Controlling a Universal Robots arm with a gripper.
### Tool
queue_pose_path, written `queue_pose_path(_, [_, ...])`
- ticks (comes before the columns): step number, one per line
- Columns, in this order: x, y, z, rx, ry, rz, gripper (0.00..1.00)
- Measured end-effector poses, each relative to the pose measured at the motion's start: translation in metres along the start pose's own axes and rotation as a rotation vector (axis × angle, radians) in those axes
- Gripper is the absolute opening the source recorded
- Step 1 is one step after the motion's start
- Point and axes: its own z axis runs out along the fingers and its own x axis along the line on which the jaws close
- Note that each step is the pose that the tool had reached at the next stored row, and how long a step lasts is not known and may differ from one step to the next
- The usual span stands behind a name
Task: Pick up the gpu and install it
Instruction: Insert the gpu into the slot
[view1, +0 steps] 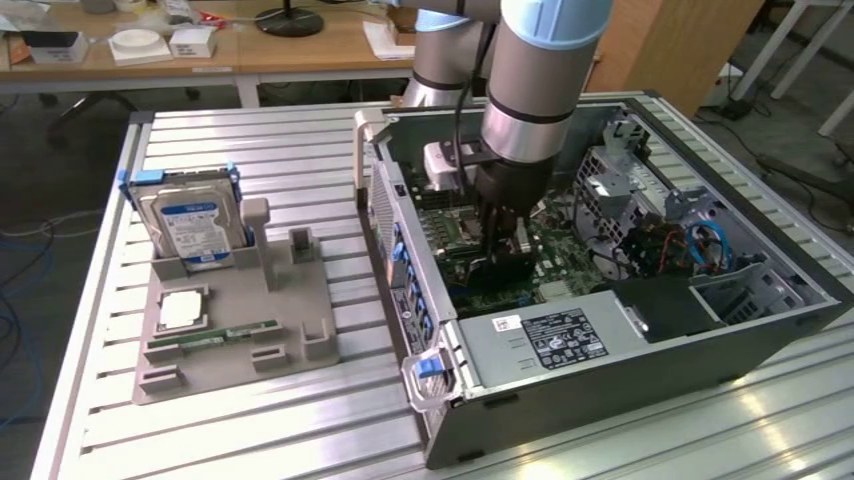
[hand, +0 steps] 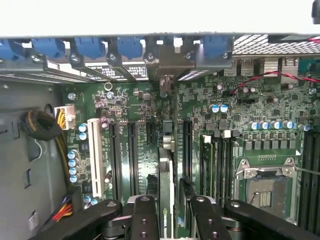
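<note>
GPU (hand: 166, 187): thin green card seen edge-on, upright, standing over the motherboard (hand: 210, 125) inside the open PC case (view1: 747, 330), approx. in line w/ an expansion slot; seating depth unclear.

A green motherboard (hand: 150, 107) with blue capacitors and a white slot lies in the grey case (view1: 747, 350), blue latches along its edge, under black gripper (hand: 170, 212) fingers on the green gpu (hand: 166, 190).
</note>
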Motion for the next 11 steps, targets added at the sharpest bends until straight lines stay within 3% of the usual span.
queue_pose_path(7, [-0.0004, -0.0003, -0.0066, 0.0008, -0.0002, 0.000, 0.30])
queue_pose_path(11, [-0.0004, -0.0003, -0.0066, 0.0009, -0.0001, 0.000, 0.12])
